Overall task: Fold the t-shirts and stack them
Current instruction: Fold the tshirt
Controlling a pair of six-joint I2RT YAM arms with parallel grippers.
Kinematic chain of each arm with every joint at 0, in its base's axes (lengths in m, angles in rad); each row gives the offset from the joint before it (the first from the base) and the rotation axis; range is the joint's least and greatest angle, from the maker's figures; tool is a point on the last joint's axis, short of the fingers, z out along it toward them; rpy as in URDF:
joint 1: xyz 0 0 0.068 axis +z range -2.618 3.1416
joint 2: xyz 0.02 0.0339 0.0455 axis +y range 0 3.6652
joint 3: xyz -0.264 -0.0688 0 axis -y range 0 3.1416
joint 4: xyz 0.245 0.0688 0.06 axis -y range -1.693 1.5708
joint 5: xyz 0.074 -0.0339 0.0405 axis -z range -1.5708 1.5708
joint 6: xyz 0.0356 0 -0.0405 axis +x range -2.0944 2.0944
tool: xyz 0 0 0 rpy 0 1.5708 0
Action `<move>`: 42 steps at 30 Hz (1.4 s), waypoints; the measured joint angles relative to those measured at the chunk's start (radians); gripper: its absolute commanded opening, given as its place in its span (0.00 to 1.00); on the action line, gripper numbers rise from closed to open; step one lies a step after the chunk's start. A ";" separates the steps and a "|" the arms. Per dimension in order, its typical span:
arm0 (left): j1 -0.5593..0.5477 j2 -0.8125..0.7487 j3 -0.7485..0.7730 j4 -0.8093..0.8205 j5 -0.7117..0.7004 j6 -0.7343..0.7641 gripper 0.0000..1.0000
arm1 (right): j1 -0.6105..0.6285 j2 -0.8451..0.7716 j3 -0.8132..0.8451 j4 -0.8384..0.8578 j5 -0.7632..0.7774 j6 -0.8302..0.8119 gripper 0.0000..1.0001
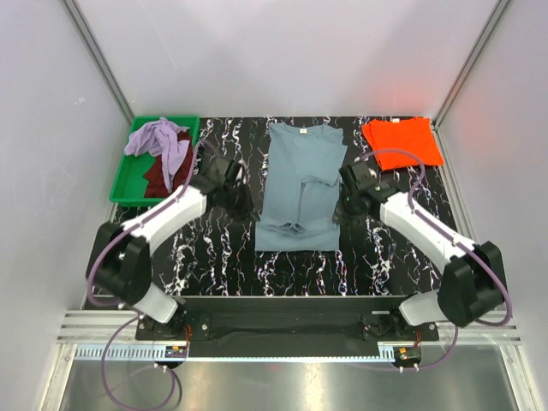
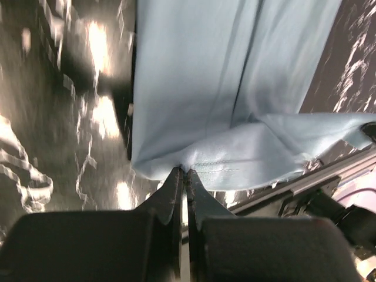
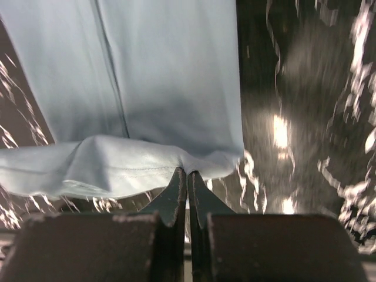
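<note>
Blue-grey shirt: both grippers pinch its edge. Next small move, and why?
Probably lift and carry both ends together toward the collar: the left gripper and right gripper are each shut on an edge of the blue-grey shirt, and its sides already look folded in.

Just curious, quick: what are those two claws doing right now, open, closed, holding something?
Left gripper: shut on the blue-grey t-shirt.
Right gripper: shut on the same t-shirt.

A green plastic tray [image 1: 128, 175] sits at the far left corner of a black, white-veined table [image 1: 214, 248], enclosed by white walls [image 1: 300, 51].
</note>
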 measured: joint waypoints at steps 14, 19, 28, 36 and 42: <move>0.151 0.414 0.411 -0.010 0.141 0.112 0.00 | -0.170 0.372 0.316 0.061 -0.088 -0.171 0.00; 0.168 0.489 0.436 0.012 0.200 0.118 0.00 | -0.194 0.422 0.338 0.061 -0.106 -0.182 0.00; 0.181 0.535 0.502 0.065 0.269 0.095 0.00 | -0.230 0.463 0.405 0.062 -0.105 -0.211 0.00; 0.200 0.591 0.614 0.071 0.273 0.087 0.00 | -0.238 0.548 0.495 0.064 -0.105 -0.246 0.00; 0.212 0.657 0.639 0.070 0.275 0.087 0.00 | -0.257 0.591 0.503 0.071 -0.116 -0.258 0.00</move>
